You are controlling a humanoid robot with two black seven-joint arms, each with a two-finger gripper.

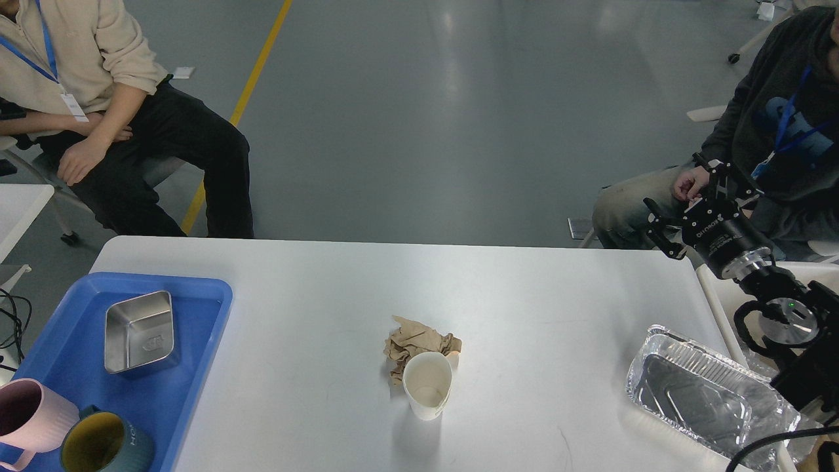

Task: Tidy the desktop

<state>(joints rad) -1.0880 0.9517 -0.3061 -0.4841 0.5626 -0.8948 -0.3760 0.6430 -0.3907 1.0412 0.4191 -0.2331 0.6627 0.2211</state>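
Glossy grey floor point(426, 118) crossed by a yellow line point(239, 108); seated person point(98, 111) at left, another point(773, 151) at right.

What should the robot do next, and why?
Probably bring the right gripper, open and raised off the desktop corner, toward the paper cup. It and the crumpled brown paper behind it sit loose mid-table.

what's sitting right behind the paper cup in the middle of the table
A crumpled brown paper wad lies on the desktop just behind the white paper cup. The cup's rim hides the wad's near edge, so actual contact cannot be confirmed.
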